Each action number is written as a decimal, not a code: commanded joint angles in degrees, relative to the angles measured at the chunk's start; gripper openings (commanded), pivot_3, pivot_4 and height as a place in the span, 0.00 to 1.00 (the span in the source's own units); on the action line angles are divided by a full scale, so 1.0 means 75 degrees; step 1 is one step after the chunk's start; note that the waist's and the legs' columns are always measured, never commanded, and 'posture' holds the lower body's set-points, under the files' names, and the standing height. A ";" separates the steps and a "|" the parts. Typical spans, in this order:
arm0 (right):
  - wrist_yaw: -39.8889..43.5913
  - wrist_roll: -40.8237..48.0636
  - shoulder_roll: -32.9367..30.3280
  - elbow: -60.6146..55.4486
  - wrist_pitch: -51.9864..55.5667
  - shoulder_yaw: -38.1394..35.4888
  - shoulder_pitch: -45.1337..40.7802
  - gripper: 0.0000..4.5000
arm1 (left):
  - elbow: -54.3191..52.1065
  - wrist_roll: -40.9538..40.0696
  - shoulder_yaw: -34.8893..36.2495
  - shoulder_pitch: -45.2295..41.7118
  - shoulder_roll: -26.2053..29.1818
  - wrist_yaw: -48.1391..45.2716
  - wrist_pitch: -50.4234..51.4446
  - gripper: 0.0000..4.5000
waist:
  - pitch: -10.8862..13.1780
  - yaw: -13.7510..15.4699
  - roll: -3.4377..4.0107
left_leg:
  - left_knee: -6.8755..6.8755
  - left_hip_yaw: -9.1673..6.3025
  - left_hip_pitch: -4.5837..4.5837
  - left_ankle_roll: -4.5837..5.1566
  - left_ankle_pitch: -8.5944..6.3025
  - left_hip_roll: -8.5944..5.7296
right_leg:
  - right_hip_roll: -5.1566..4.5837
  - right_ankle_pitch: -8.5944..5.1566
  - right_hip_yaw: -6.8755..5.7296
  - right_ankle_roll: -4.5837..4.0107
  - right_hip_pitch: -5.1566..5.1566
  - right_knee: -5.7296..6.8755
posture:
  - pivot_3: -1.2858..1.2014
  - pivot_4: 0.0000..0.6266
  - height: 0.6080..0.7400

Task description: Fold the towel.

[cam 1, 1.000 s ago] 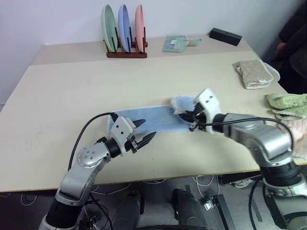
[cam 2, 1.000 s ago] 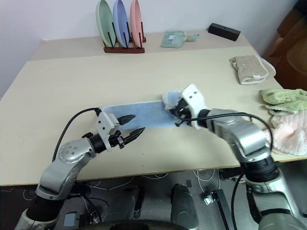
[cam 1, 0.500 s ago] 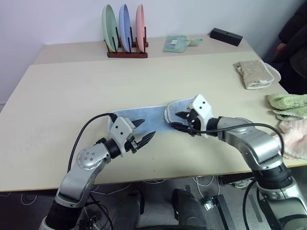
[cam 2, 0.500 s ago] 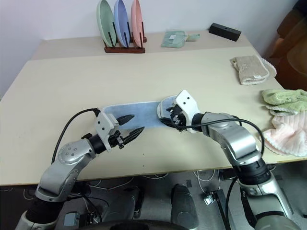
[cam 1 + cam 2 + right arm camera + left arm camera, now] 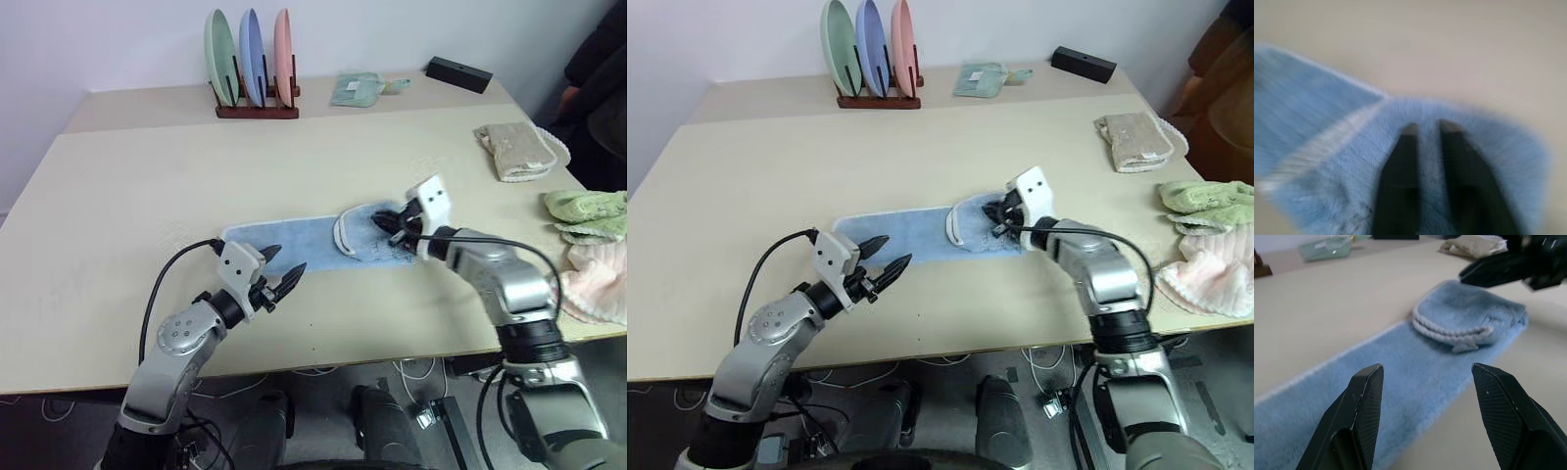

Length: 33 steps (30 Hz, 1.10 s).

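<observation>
The towel point(image 5: 284, 240) is a light blue strip lying flat across the middle of the table. Its right end is folded back over itself into a short flap point(image 5: 367, 233) with a white trimmed edge. My right gripper point(image 5: 394, 224) is shut, its fingers point(image 5: 1403, 176) lying close together on top of that flap. My left gripper point(image 5: 289, 259) hovers open at the near edge of the towel's left part, with nothing between its fingers point(image 5: 1364, 401). In the left wrist view the folded flap point(image 5: 1469, 318) lies ahead, with the right gripper's black fingers above it.
A rack with three plates point(image 5: 255, 59), a pale green dustpan point(image 5: 358, 88) and a black box point(image 5: 458, 73) stand along the back. At the right edge lie a beige quilted cloth point(image 5: 519, 149), a fluffy green towel point(image 5: 586, 211) and a pink cloth point(image 5: 598, 284).
My right gripper carried the towel's right end leftward over the strip, opened and let it go, then drew back to the right and shut. The left gripper stayed open in place.
</observation>
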 commanded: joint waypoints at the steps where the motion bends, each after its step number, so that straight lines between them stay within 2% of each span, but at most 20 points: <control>1: 0.0095 -0.0409 0.0173 0.0405 -0.0594 0.0246 -0.0164 0.02 | -0.0177 -0.0006 0.0175 0.0076 -0.0011 0.0098 -0.0113 0.65 | 0.0001 0.0010 0.0001 | 0.0001 0.0000 -0.0001 0.0000 0.0000 -0.0001 | 0.0000 0.0000 0.0000 0.0000 0.0000 0.0000 | 0.52 0.24 1.00; 5: 0.0300 -0.0997 0.0099 0.0482 -0.1005 0.0748 0.0230 0.02 | -0.0336 0.0006 0.0360 0.0334 0.0000 0.0314 -0.0015 0.65 | -0.0005 -0.0002 0.0000 | 0.0000 0.0000 0.0001 -0.0001 0.0000 0.0000 | 0.0000 0.0000 0.0002 0.0000 0.0000 0.0000 | 0.52 0.24 1.00; 11: 0.0433 -0.0755 0.0105 0.0012 -0.1554 0.0172 0.0102 0.02 | -0.0847 -0.0260 0.0827 0.1017 -0.0111 0.0783 0.0488 0.65 | -0.0004 -0.0006 -0.0001 | -0.0004 -0.0001 0.0004 -0.0001 -0.0001 0.0001 | 0.0001 0.0000 0.0004 0.0000 0.0000 0.0000 | 0.52 0.24 1.00; 13: 0.0588 -0.0619 0.0060 -0.0172 -0.1706 -0.0005 -0.0052 0.13 | -0.1165 -0.0753 0.1169 0.1319 -0.0390 0.1046 0.0886 0.65 | -0.0003 -0.0006 -0.0001 | -0.0002 -0.0001 0.0003 -0.0001 -0.0001 0.0002 | 0.0001 0.0000 0.0004 0.0000 0.0000 0.0000 | 0.52 0.24 1.00; 14: 0.0829 -0.0575 -0.0050 -0.0411 -0.1870 -0.0015 -0.0168 0.20 | -0.1395 -0.1293 0.1443 0.1568 -0.0661 0.1294 0.1307 0.71 | -0.0002 -0.0004 0.0000 | -0.0001 -0.0001 0.0002 -0.0001 -0.0001 0.0003 | 0.0001 0.0000 0.0004 0.0000 0.0000 0.0000 | 0.52 0.24 1.00; 18: 0.1400 -0.0596 -0.0273 -0.0972 -0.2225 0.0118 -0.0406 0.62 | -0.1846 -0.2757 0.2188 0.1992 -0.1307 0.2078 0.2561 1.00 | 0.0000 -0.0004 -0.0002 | -0.0001 -0.0002 0.0001 -0.0001 -0.0001 0.0007 | -0.0005 -0.0002 0.0002 0.0002 0.0000 0.0001 | 0.52 0.24 1.00; 21: 0.1935 -0.0473 -0.0291 -0.1473 -0.2362 0.0370 -0.0446 0.94 | -0.1702 -0.3999 0.2848 0.1775 -0.1911 0.3084 0.3318 1.00 | -0.0002 0.0015 -0.0006 | 0.0004 -0.0006 0.0002 -0.0001 -0.0001 0.0008 | 0.0001 -0.0002 0.0001 0.0002 0.0002 0.0002 | 0.52 0.24 1.00; 27: 0.2123 -0.0618 -0.0096 -0.1626 -0.2511 0.0719 -0.0364 0.94 | -0.0756 -0.6058 0.3816 0.0454 -0.2816 0.5402 0.3916 1.00 | -0.0005 0.0044 -0.0013 | 0.0017 -0.0014 0.0002 -0.0004 0.0000 0.0003 | -0.0003 -0.0001 0.0000 0.0002 0.0012 0.0002 | 0.52 0.24 1.00; 33: 0.1980 -0.0825 0.0067 -0.1839 -0.2562 0.0959 -0.0258 0.94 | 0.0378 -0.6181 0.3879 -0.0763 -0.3061 0.6719 0.3690 1.00 | -0.0009 0.0102 -0.0014 | 0.0019 -0.0014 0.0003 -0.0010 0.0004 -0.0009 | -0.0002 -0.0001 0.0000 0.0000 0.0014 0.0003 | 0.52 0.24 1.00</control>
